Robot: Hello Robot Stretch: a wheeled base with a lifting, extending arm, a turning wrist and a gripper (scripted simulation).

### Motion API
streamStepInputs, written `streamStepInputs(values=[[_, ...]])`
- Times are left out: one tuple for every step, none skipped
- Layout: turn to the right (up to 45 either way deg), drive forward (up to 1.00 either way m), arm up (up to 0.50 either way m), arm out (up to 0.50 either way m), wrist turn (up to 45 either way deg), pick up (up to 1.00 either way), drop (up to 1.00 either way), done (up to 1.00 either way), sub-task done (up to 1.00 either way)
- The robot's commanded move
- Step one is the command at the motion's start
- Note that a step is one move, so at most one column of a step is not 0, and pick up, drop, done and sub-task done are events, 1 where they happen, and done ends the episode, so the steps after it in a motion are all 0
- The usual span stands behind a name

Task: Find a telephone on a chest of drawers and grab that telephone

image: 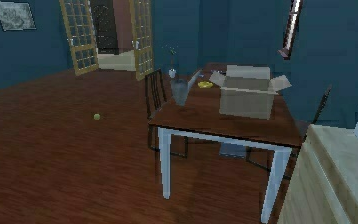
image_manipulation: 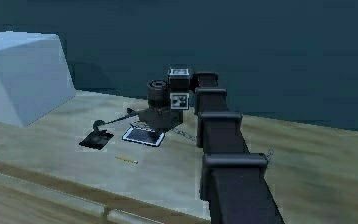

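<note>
In the arm side view the dark arm (image_manipulation: 222, 140) reaches out over a pale wooden top (image_manipulation: 47, 150). The gripper (image_manipulation: 100, 124) points toward the view's left from its dark body (image_manipulation: 157, 100). Two flat things lie on the wood beneath it. One is a dark slab (image_manipulation: 94, 140) and the other is a flat dark thing with a bluish face (image_manipulation: 144, 134), like a telephone. I cannot tell whether the gripper holds anything. The same pale piece of furniture (image: 332, 180) stands at the forward view's lower right.
A big white block (image_manipulation: 22, 75) stands on the wooden top at the arm side view's left, and a thin pencil-like stick (image_manipulation: 127, 160) lies nearer. Ahead stand a white-legged table (image: 222, 125) with a cardboard box (image: 249, 90), a chair (image: 159, 95), glazed doors (image: 112, 35) and a small ball (image: 97, 117) on the floor.
</note>
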Motion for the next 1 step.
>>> streamStepInputs(values=[[0.0,0.0,0.0,0.0,33.0,0.0,0.0,0.0,0.0]])
